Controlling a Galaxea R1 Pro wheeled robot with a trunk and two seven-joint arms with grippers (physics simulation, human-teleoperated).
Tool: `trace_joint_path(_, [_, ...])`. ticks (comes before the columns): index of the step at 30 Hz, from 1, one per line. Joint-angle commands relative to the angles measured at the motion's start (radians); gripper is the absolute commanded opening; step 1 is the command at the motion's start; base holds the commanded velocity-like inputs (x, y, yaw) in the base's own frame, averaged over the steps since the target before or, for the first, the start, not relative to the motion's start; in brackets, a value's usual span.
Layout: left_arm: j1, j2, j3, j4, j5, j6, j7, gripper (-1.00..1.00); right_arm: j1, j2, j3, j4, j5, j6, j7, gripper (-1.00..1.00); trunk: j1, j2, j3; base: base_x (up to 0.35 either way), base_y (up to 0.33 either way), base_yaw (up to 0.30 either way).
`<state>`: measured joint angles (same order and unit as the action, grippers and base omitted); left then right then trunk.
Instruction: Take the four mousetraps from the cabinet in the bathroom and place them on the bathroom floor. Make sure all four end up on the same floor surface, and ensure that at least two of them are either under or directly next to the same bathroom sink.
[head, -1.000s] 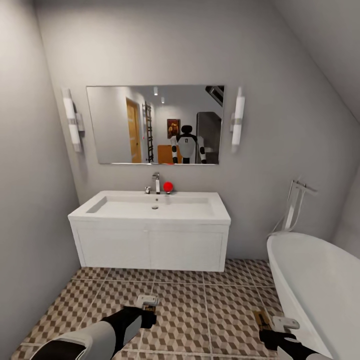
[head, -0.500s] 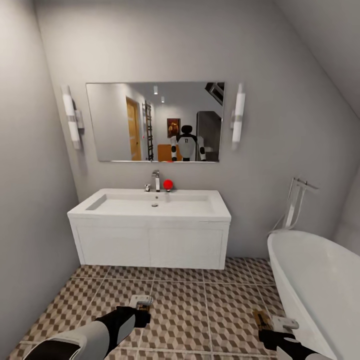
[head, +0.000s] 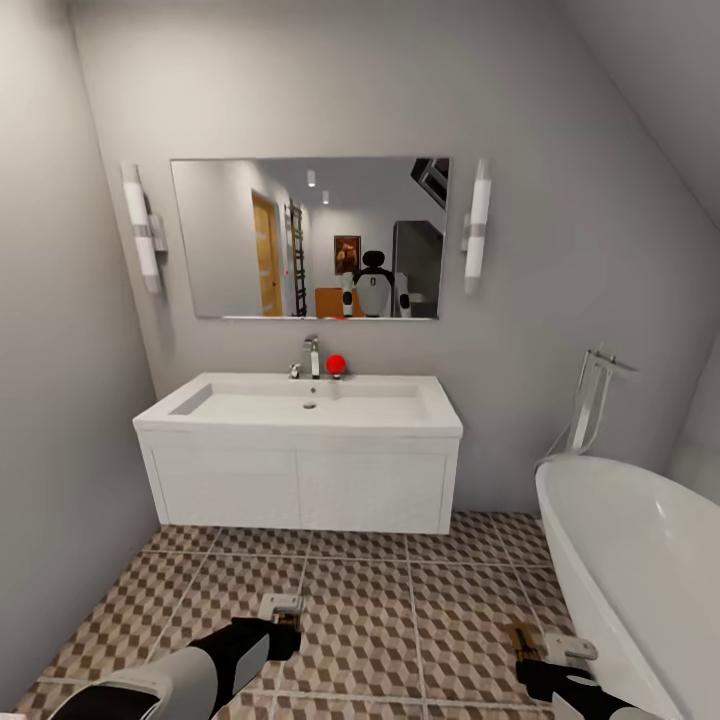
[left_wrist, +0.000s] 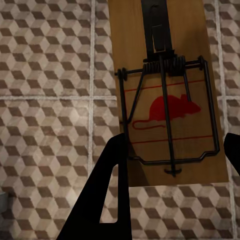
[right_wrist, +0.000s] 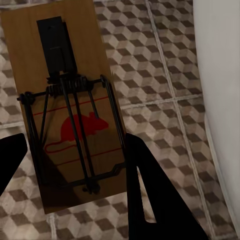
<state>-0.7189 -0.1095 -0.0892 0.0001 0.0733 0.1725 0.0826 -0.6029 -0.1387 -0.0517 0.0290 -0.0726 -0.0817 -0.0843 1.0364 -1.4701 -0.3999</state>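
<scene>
The robot stood in a bathroom and faced the bathroom sink (head: 300, 405), a wide white basin on a white vanity against the far wall. A chrome tap (head: 312, 356) and a red egg-shaped object (head: 336, 364) sat at the back of the basin. A mirror (head: 310, 238) hung above it, with a tube light (head: 140, 228) on each side. A white bathtub (head: 640, 560) stood at the right.

The bathroom floor (head: 360, 590) had brown, beige and white cube tiles.

Near the bottom of the head view, the left pincer (head: 282, 612) was low over the tiles. It was clamped on a mousetrap (left_wrist: 165, 95), a flat wooden board with black wire parts and a red mouse picture. Black fingers (left_wrist: 107, 195) pressed on both side edges of the board in the left wrist view.

The right pincer (head: 550, 650) was near the tub. It was clamped on another mousetrap (right_wrist: 65, 105) of the same kind. Its fingers (right_wrist: 150, 190) gripped both sides of the board above the tiles, with the white tub wall close by.
</scene>
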Motion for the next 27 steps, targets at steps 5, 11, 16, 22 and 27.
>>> trace_joint_path(5, [0.001,0.001,-0.008,0.0,0.008,0.003,0.003,-1.0,-0.001,0.008,-0.004,0.003,-0.008,-0.006,0.002,-1.0,0.019,-0.036,-0.017,0.0,0.0,0.0])
trace_joint_path(11, [0.019,0.004,-0.008,-0.001,0.008,0.001,0.003,-1.0,-0.001,0.011,-0.004,0.003,-0.007,-0.001,0.003,-1.0,0.042,-0.078,-0.036,0.0,0.0,0.0])
trace_joint_path(16, [0.025,0.007,-0.008,-0.002,0.008,0.001,0.003,-1.0,-0.001,0.011,-0.004,0.003,-0.006,0.003,0.005,-1.0,0.061,-0.113,-0.051,0.0,0.0,0.0])
trace_joint_path(22, [0.027,0.008,-0.008,-0.001,0.008,0.001,0.003,-1.0,-0.001,0.015,-0.004,0.004,-0.004,0.006,0.008,-1.0,0.084,-0.155,-0.07,0.0,0.0,0.0])
trace_joint_path(27, [0.027,0.007,-0.008,-0.001,0.008,0.002,0.003,-1.0,-0.001,0.024,-0.004,0.004,-0.002,0.008,0.009,-1.0,0.104,-0.19,-0.086,0.0,0.0,0.0])
